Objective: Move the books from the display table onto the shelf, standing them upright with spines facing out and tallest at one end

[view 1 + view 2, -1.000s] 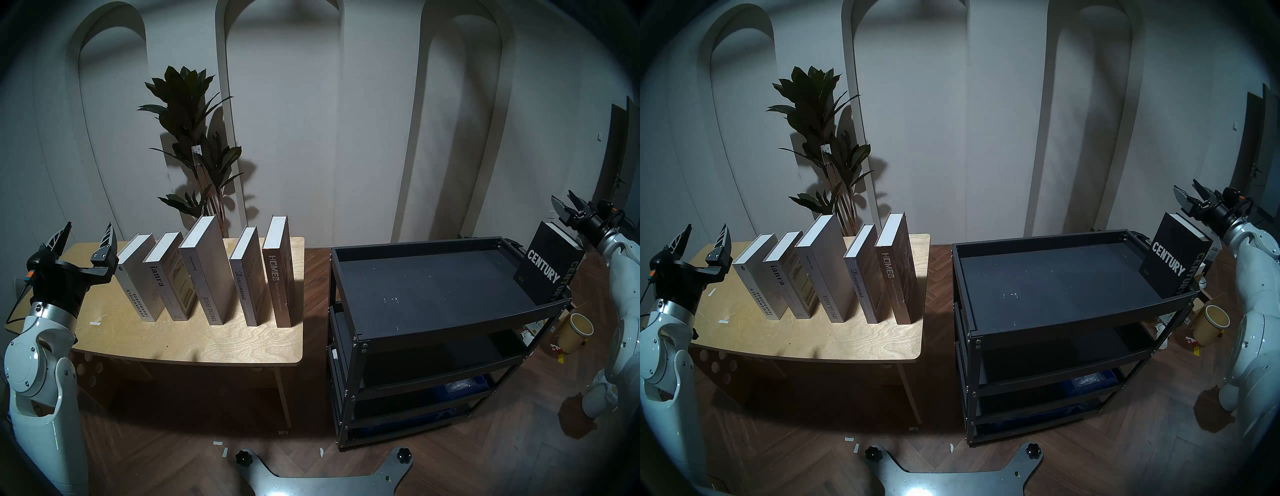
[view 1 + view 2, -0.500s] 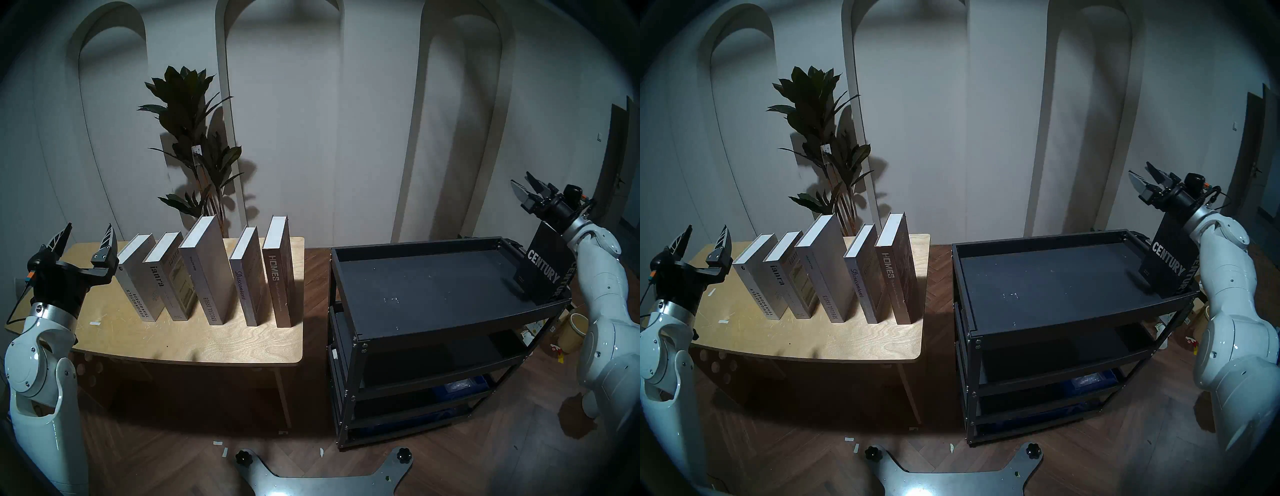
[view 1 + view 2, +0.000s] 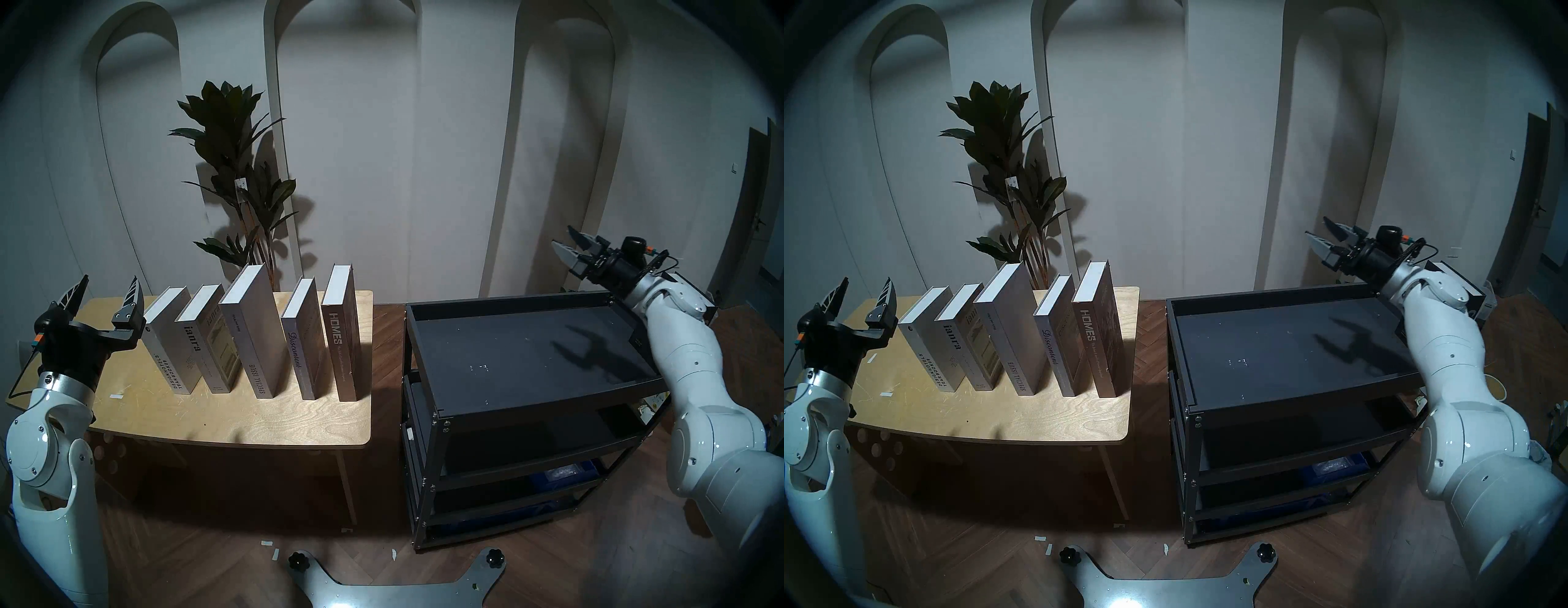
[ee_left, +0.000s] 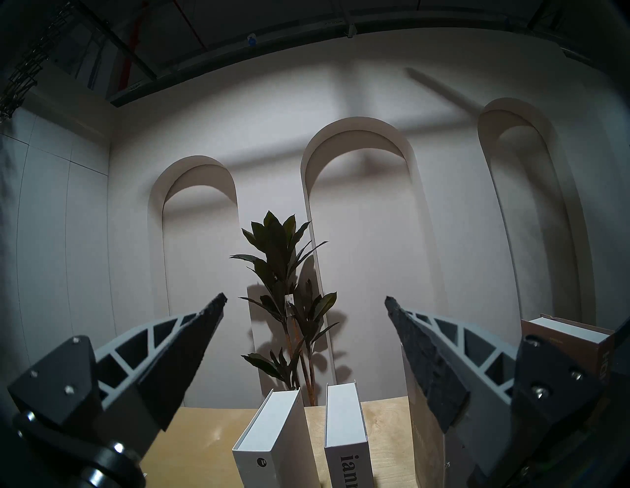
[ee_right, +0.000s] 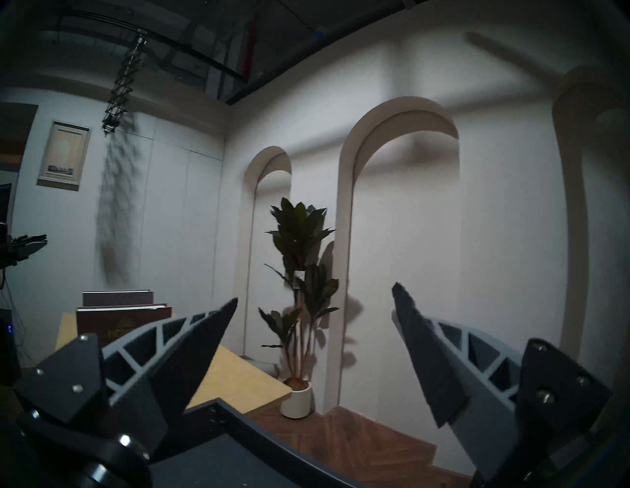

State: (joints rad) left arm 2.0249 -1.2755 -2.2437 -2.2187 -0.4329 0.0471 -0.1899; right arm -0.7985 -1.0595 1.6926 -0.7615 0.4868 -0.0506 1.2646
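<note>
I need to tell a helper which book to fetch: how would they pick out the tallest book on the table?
Find the wide light plywood table left of the black metal rack. Five pale books stand upright in a row on it. The tallest is the middle one, a silver-grey hardcover with "SPECIAL ISSUE" on its spine; its top stands above both neighbours, the "ianra" book and the "Discontent" book.

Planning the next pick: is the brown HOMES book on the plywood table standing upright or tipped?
Upright. The brown HOMES hardcover stands on its bottom edge on the light plywood table, white page block on top, apart from its neighbour.
</note>
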